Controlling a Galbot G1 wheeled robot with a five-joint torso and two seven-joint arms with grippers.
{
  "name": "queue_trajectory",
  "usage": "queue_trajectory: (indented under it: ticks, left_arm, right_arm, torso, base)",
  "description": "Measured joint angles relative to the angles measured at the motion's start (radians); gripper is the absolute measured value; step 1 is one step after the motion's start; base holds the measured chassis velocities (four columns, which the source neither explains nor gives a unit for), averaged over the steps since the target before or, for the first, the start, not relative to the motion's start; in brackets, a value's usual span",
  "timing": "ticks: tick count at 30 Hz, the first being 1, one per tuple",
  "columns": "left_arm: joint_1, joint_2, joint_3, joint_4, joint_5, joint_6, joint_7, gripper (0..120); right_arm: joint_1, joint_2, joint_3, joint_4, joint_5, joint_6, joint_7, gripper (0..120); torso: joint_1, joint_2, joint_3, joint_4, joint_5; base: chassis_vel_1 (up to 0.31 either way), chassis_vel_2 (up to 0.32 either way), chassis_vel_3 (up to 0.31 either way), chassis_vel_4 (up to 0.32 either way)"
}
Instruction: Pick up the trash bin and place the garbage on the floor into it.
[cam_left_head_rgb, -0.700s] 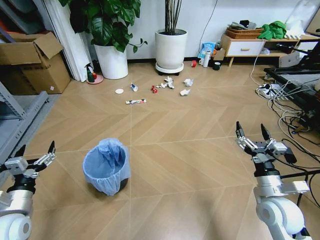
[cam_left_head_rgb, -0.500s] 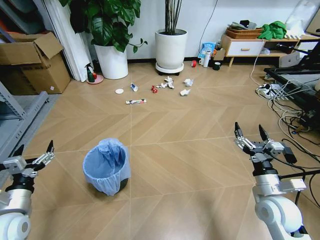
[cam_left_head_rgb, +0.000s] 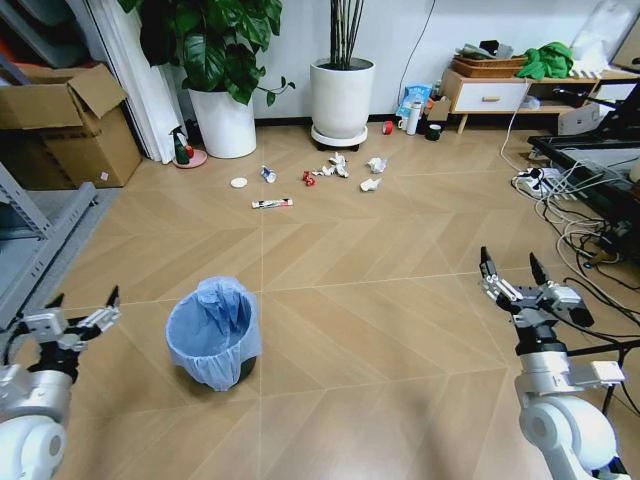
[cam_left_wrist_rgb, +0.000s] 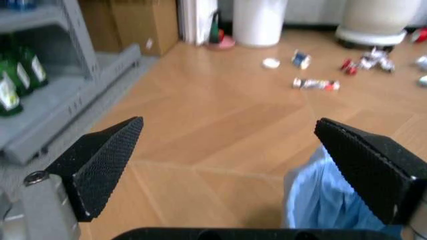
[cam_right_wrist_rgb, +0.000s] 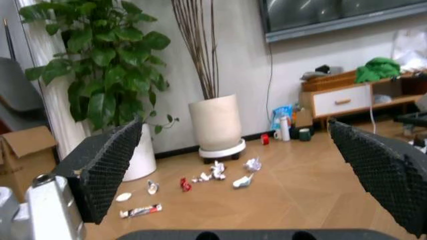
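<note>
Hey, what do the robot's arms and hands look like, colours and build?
Both arms are silver-white with rounded joint housings and a dark collar below the wrist. The left hand and the right hand are metal-grey with two slim, black-tipped fingers. In the wrist views, the finger pads are black wedges with a fine dotted texture.

One trash bin (cam_left_head_rgb: 212, 333) is standing on the floor (cam_left_head_rgb: 360, 320) as four crumpled paper wads (cam_left_head_rgb: 338, 165), one white lid (cam_left_head_rgb: 238, 183), one red wrapper (cam_left_head_rgb: 308, 178), one small bottle (cam_left_head_rgb: 268, 174) and one flat tube (cam_left_head_rgb: 272, 203) are lying scattered beyond it.
</note>
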Motion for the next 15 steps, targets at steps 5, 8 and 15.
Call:
queue_trajectory:
  ticks: [5,8,15]
  left_arm:
    - [-0.027,0.028,0.048,0.053,-0.038,0.074,-0.009,100]
    - [-0.043,0.06,0.087,0.094,-0.132,0.154,-0.027,100]
    - [-0.071,0.099,0.149,0.121,-0.214,0.235,-0.065,100]
  right_arm:
    - [0.041,-0.005,-0.068,-0.063,-0.002,0.0,0.002,100]
    - [0.057,-0.024,-0.1,-0.093,-0.007,-0.004,0.008,100]
    - [0.063,-0.048,-0.105,-0.106,-0.007,-0.01,0.017,100]
  torso:
    - [0.0,0.0,0.0,0.0,-0.0001]
    - [0.0,0.0,0.0,0.0003,0.0001]
    - [0.0,0.0,0.0,0.0001,0.0003]
  base:
    - [0.0,0.0,0.0,0.0]
    - [0.0,0.0,0.0,0.0]
    - [0.0,0.0,0.0,0.0]
